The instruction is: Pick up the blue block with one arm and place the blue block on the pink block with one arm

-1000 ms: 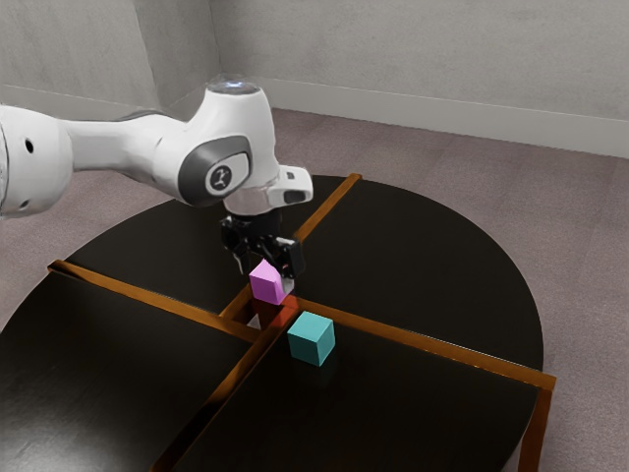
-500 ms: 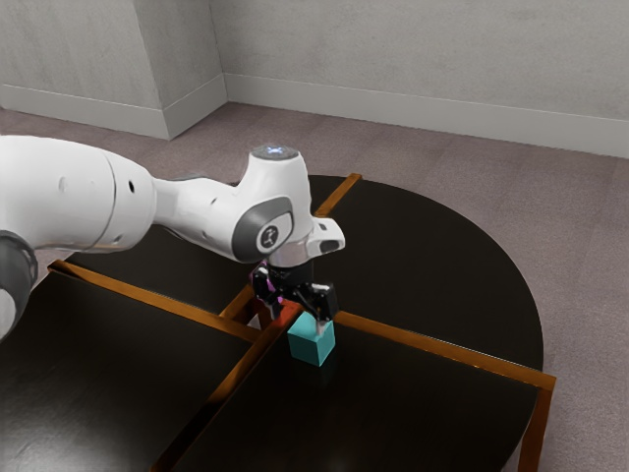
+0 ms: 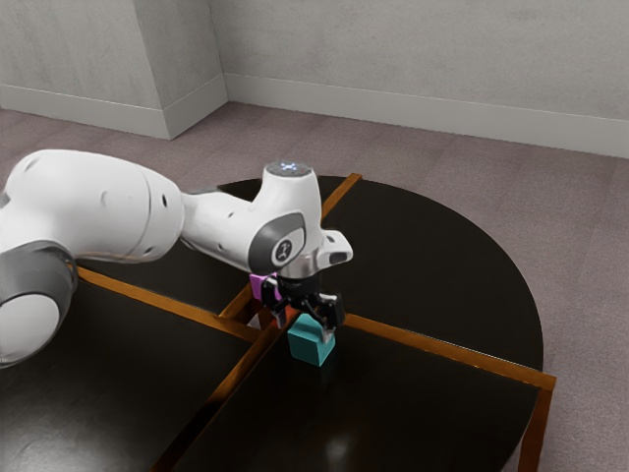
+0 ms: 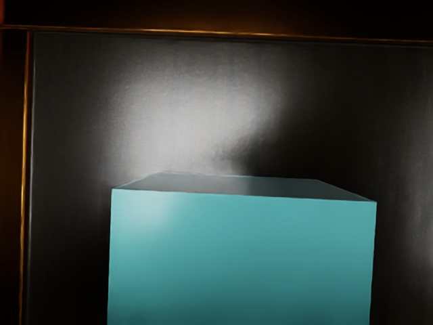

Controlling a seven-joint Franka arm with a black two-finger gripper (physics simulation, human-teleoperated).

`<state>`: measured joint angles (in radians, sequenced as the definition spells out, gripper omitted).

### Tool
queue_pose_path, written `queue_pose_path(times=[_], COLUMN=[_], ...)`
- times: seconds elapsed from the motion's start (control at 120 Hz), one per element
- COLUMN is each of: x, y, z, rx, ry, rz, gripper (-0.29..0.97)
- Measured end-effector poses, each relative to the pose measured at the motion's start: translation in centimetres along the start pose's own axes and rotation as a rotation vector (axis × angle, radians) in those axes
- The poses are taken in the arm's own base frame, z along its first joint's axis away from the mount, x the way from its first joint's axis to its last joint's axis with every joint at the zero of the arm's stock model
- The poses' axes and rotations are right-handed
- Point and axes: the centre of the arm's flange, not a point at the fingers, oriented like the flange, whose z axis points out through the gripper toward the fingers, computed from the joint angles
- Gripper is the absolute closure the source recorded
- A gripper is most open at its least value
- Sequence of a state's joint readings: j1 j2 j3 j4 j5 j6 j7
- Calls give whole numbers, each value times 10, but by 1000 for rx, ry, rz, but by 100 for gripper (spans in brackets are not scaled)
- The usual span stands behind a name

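The blue block [image 3: 311, 346] is a teal cube on the round black table [image 3: 423, 256], just past the crossing of the wooden dividers. My gripper [image 3: 313, 321] is lowered onto its top and stands open, one finger on each side of the cube's upper edge. In the wrist view the blue block [image 4: 240, 257] looms large right under the hand. The pink block [image 3: 257, 286] sits at the dividers' crossing, toward the exterior view's left of the gripper; the hand hides most of it.
Orange wooden dividers [image 3: 432, 346] split the tabletop into four quarters, and one runs close behind the blue block. In the wrist view the divider [image 4: 203, 32] lies beyond the cube. The table's rim drops off at the exterior view's right.
My hand left its place over the pink block, moved toward the exterior view's right to the blue block, and has come down so the fingers flank the cube's top.
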<state>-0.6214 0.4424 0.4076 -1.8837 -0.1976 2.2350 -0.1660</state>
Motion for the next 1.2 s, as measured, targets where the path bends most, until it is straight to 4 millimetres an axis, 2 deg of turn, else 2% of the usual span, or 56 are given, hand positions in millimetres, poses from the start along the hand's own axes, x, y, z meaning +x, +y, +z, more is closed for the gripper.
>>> queue_pose_path(times=[0.15,0.325,0.6,0.767,0.833,0.917,0.967,1.075,1.2], x=[-1,4,11,17,24,40,49,68,78], y=[6,7,8,6,-3,-5,-11,-50,-91], z=[15,25,23,3,-4,-27,-41,-60,-67], rx=[0,-1,-5,-12,-14,-23,-28,-31,-25], ry=[-22,-30,-19,14,29,77,102,132,135], rz=[1,-3,-3,2,-6,-1,-5,-43,-76], gripper=[0,17,26,30,31,31,31,30,30])
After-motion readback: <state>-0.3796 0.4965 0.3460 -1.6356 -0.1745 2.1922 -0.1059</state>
